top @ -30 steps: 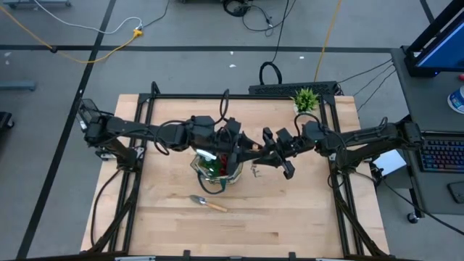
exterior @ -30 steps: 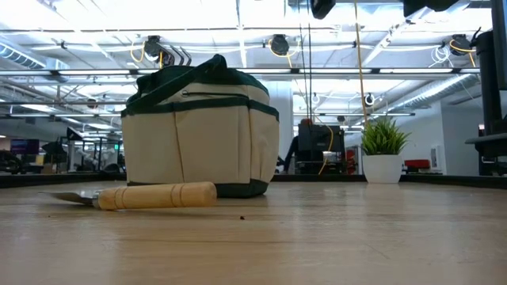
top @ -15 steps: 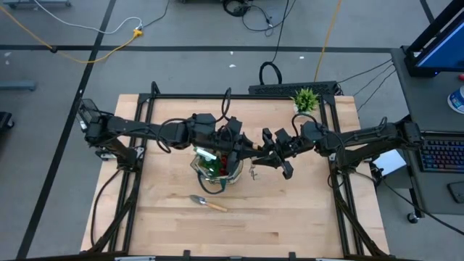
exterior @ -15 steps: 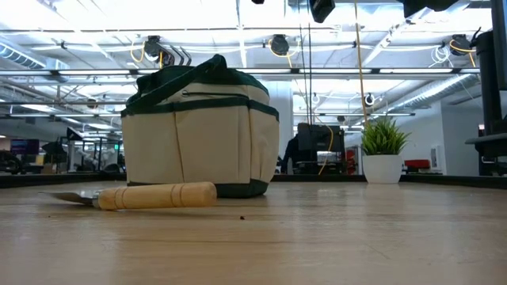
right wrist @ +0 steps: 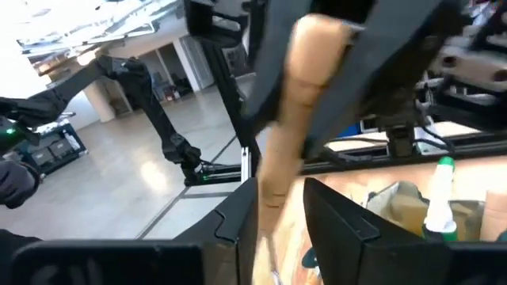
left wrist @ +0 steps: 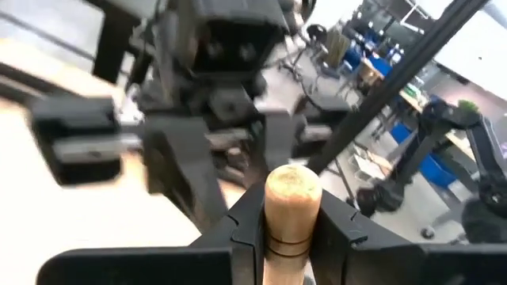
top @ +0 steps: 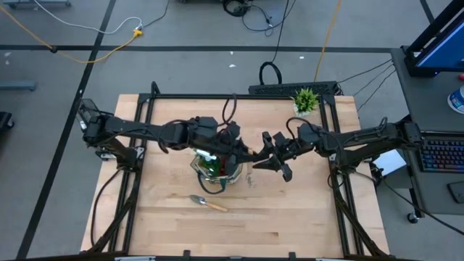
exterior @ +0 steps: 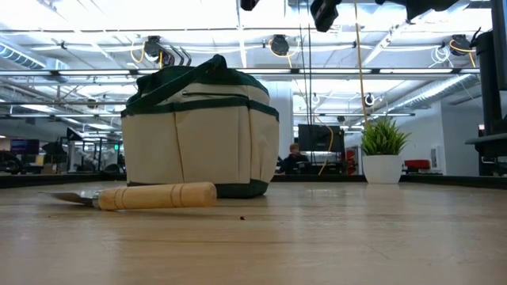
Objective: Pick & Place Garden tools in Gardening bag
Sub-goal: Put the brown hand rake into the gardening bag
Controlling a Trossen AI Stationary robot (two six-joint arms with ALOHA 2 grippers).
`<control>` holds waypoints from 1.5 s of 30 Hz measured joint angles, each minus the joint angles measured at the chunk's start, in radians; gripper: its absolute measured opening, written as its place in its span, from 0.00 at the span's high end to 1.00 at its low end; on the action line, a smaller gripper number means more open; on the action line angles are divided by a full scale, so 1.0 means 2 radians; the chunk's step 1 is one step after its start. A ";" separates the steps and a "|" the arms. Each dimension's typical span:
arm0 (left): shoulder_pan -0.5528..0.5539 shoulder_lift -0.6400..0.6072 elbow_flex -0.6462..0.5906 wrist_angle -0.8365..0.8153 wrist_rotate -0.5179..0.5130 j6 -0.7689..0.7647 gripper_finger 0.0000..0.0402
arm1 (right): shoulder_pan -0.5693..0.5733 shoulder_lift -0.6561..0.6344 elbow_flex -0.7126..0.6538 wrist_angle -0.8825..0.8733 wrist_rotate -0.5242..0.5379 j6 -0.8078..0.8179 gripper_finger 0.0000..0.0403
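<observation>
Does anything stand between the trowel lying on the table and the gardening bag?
Nothing lies on the table between the trowel and the bag. But the left gripper, holding a wooden handle, hangs above the bag, and the right gripper to the right of it.

Wooden table (top: 290, 217) carries gardening bag (top: 216, 168), trowel (top: 206, 203), potted plant (top: 305, 101).

Bright, even overhead ceiling light; motion-blurred wrist views; glare behind the low view.

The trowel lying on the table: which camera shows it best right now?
The low view: the trowel lies side-on in front of the bag, wooden handle and blade both visible. The high view shows it small, on the table near the bag. Neither wrist view shows it.
</observation>
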 joint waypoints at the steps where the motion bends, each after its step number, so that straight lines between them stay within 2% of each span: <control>1: -0.002 0.000 0.000 -0.007 0.001 -0.005 0.85 | 0.000 0.000 0.000 -0.003 0.000 0.000 0.74; 4: -0.010 -0.006 0.000 -0.039 -0.008 -0.010 0.85 | 0.000 0.000 0.000 -0.014 0.001 0.000 0.71; 9: -0.024 -0.031 0.000 -0.092 -0.064 -0.010 0.85 | -0.007 0.000 0.000 -0.052 0.002 -0.001 0.65; 12: -0.033 -0.052 0.000 -0.141 -0.115 -0.009 0.85 | -0.013 0.000 0.000 -0.072 0.002 -0.002 0.62; 17: -0.049 -0.070 -0.001 -0.215 -0.236 -0.006 0.85 | -0.014 0.000 0.000 -0.081 0.002 -0.005 0.60; 19: -0.050 -0.070 0.001 -0.216 -0.279 -0.002 0.85 | -0.013 0.000 0.000 -0.081 0.002 -0.011 0.60; 22: -0.048 -0.069 0.000 -0.258 -0.316 0.002 0.85 | -0.014 0.000 0.000 -0.081 0.002 -0.011 0.61; 30: -0.029 -0.069 0.000 -0.307 -0.355 0.018 0.85 | -0.014 0.000 0.000 -0.086 0.003 -0.011 0.60; 37: -0.017 -0.069 0.000 -0.323 -0.327 -0.002 0.85 | -0.014 0.000 0.000 -0.089 0.003 -0.011 0.61; 45: -0.044 -0.086 0.000 -0.345 -0.315 -0.050 0.85 | -0.014 0.000 0.000 -0.089 0.004 -0.011 0.60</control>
